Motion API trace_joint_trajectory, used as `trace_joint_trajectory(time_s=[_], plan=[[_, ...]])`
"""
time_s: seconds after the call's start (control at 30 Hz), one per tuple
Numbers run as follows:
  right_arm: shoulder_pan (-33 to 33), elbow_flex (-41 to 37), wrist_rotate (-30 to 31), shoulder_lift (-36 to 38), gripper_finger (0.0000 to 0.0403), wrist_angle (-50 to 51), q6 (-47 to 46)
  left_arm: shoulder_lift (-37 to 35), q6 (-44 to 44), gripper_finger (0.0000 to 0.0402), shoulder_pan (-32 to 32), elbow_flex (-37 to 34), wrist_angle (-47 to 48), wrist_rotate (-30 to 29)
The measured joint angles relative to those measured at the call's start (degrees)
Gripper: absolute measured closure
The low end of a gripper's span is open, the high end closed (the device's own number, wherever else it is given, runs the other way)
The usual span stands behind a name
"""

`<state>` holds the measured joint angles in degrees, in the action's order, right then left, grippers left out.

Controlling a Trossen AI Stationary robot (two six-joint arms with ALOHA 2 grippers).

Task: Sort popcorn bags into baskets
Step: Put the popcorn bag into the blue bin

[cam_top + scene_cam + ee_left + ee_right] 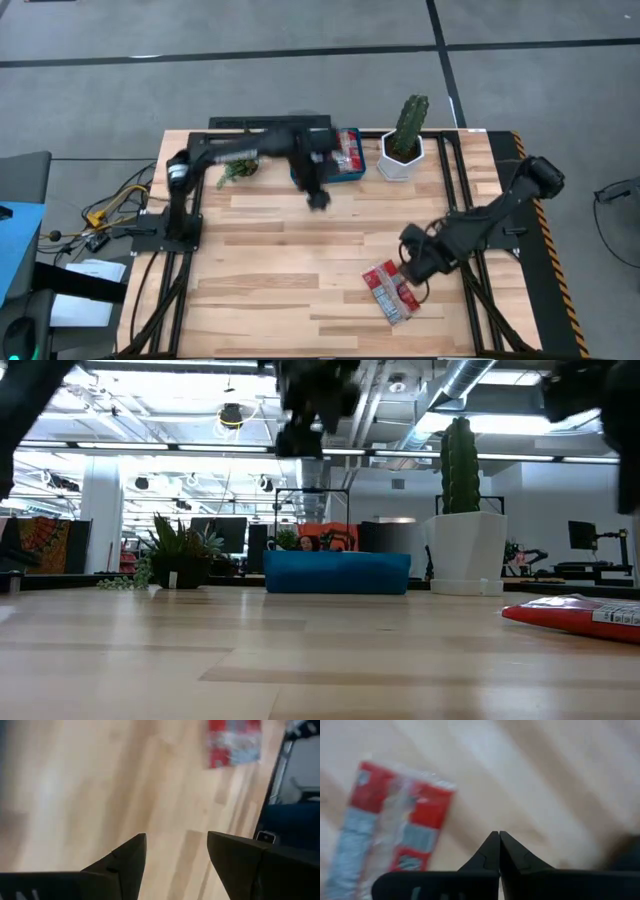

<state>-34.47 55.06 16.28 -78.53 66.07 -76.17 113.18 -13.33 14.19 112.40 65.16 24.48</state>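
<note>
A red popcorn bag lies flat on the table near its right near part, also seen in the low view (578,614), the left wrist view (235,742) and the right wrist view (395,830). The blue basket (352,172) stands at the far edge with red bags (347,150) inside; its wall (337,573) faces the low camera. My left gripper (318,198) hangs open above bare wood just in front of the basket (175,845). My right gripper (412,268) is shut, empty, just beside the bag on the table (498,837).
A white pot with a cactus (403,145) stands right of the basket. A small green plant (238,168) sits left of it. Black rails (460,170) run along the table's right side. Bare wood (270,270) spreads over the middle and left.
</note>
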Motion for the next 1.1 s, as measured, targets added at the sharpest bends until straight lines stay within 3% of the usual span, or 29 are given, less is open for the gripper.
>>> trace_joint_trajectory(time_s=[0.1,0.23,0.37,0.5,0.63,0.73,0.9,1.1], plan=[[-4.69,-2.53,-0.66,-0.16,0.0389,-6.61,-6.78,-4.56,-5.11,0.0203,-8.99,-6.11,-6.63,-6.03],[-10.32,-3.79,0.09,-2.69,0.0396,-8.97,-18.73,-10.83,-14.84,0.0203,-19.44,-19.42,-20.29,-16.75],[-13.89,-3.86,-1.22,-7.77,0.0392,-10.32,-27.89,-15.67,-30.36,0.0203,-25.48,-36.42,-41.81,-20.0],[-15.73,-3.86,-5.22,-13.83,0.0389,-16.98,-30.23,-16.91,-45.09,0.0203,-30.24,-51.07,-66.03,-25.9],[-15.7,-3.33,-7.76,-19.23,0.0396,-24.52,-30.08,-15.45,-55.1,0.0203,-34.1,-59.87,-82.56,-32.93],[-14.67,-0.54,-8.7,-22.53,0.0395,-22.84,-29.87,-13.63,-63.25,0.0203,-36.5,-63.43,-84.93,-38.1],[-10.91,6.88,-8.78,-26.92,0.0384,-16.42,-24.74,-9.72,-73.2,0.0198,-38.8,-65.68,-85.72,-41.35],[-4.66,11.45,-6.6,-30.62,0.0396,-21.91,-11.59,-5.1,-77.49,0.0171,-39.32,-65.25,-90.92,-43.26]])
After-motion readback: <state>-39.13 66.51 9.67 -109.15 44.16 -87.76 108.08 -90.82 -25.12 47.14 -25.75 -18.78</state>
